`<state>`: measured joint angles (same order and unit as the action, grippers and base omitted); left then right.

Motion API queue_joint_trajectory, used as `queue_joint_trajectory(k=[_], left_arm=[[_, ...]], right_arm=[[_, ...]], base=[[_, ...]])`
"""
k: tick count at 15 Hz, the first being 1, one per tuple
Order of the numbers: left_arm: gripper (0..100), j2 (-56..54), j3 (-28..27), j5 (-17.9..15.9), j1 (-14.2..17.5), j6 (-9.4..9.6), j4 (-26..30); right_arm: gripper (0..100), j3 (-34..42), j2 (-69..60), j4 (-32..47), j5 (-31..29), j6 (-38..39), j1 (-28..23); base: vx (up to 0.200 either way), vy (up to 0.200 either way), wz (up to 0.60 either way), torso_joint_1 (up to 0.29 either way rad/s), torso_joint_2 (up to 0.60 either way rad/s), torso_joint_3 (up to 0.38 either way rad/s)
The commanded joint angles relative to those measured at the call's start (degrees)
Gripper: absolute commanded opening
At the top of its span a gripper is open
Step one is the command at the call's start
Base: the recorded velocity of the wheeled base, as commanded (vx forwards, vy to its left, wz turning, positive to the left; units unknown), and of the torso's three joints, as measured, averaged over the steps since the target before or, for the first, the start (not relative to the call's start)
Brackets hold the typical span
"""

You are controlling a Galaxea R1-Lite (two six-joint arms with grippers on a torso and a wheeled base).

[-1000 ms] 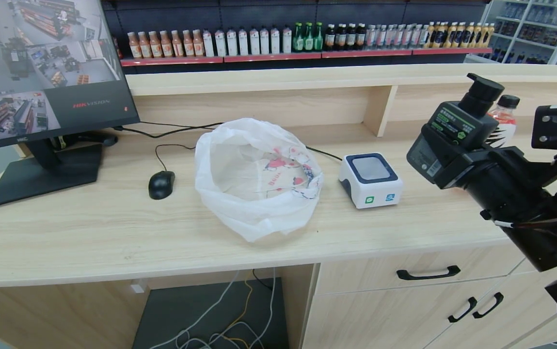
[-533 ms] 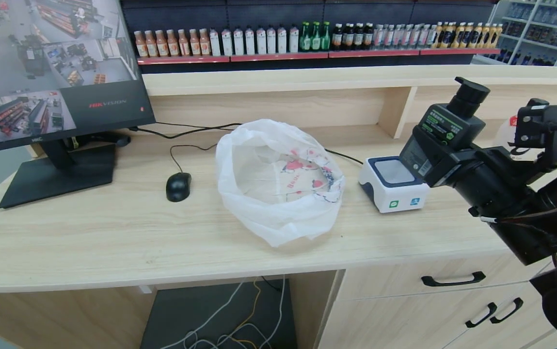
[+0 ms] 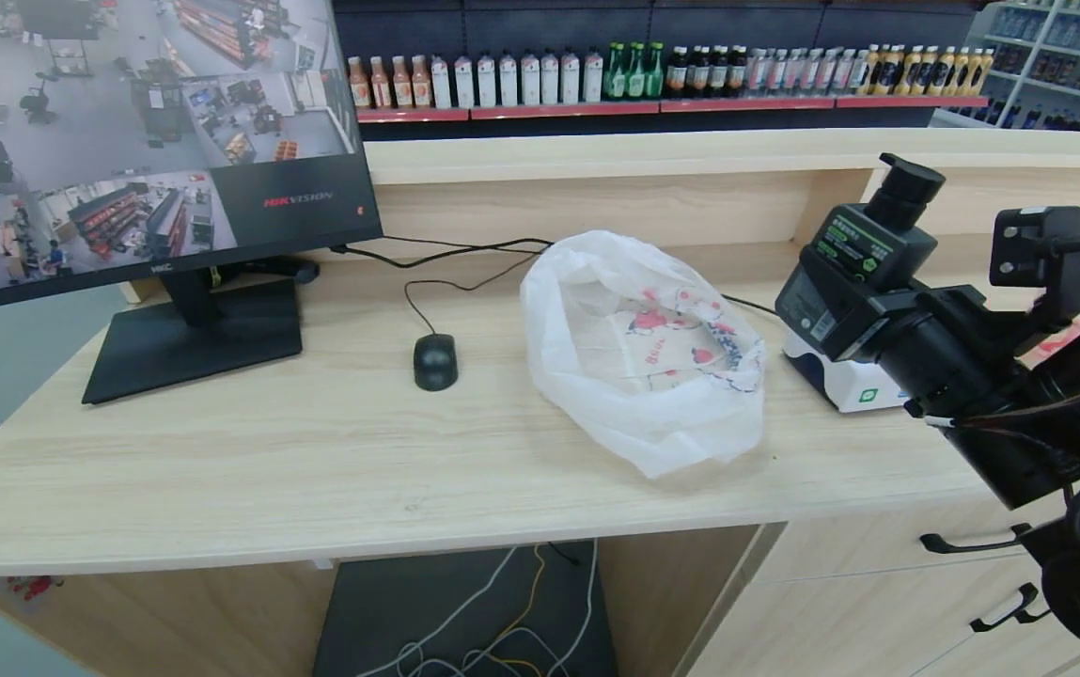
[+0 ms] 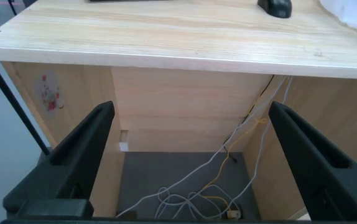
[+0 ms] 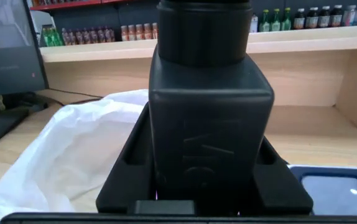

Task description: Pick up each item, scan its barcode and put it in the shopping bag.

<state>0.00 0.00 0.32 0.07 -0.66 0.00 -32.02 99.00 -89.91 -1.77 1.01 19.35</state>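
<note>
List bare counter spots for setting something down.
Free: the counter front strip from monitor base to shopping bag, nearside of the mouse. Crowded: bag to scanner, where the right end effector holds a black bottle.

I see a monitor on the worktop's far left, a black mouse to its right, loose cables underneath, and bottles shelved far behind.

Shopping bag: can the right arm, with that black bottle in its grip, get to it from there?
Probably yes. The right gripper holds the black bottle near the scanner, right beside the shopping bag, whose mouth gapes open with nothing between them.
</note>
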Motion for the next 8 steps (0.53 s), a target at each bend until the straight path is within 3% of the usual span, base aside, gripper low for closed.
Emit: queue_joint_trajectory(k=[1, 6, 8], left_arm=[[100, 0.00, 0.00, 0.03, 0.01, -0.04, 0.00], [100, 0.00, 0.00, 0.03, 0.01, 0.04, 0.00], [100, 0.00, 0.00, 0.03, 0.01, -0.04, 0.00]], right_arm=[[0, -1.29, 0.40, -0.09, 0.01, -0.13, -0.01], [0, -1.37, -0.39, -0.09, 0.01, -0.84, 0.08], [0, -0.93, -0.74, -0.09, 0.10, -1.19, 2.54]], base=[[0.000, 0.200, 0.00, 0.002, 0.00, 0.007], [0.000, 0.000, 0.00, 0.000, 0.00, 0.000], [0.000, 0.000, 0.00, 0.000, 0.00, 0.000]])
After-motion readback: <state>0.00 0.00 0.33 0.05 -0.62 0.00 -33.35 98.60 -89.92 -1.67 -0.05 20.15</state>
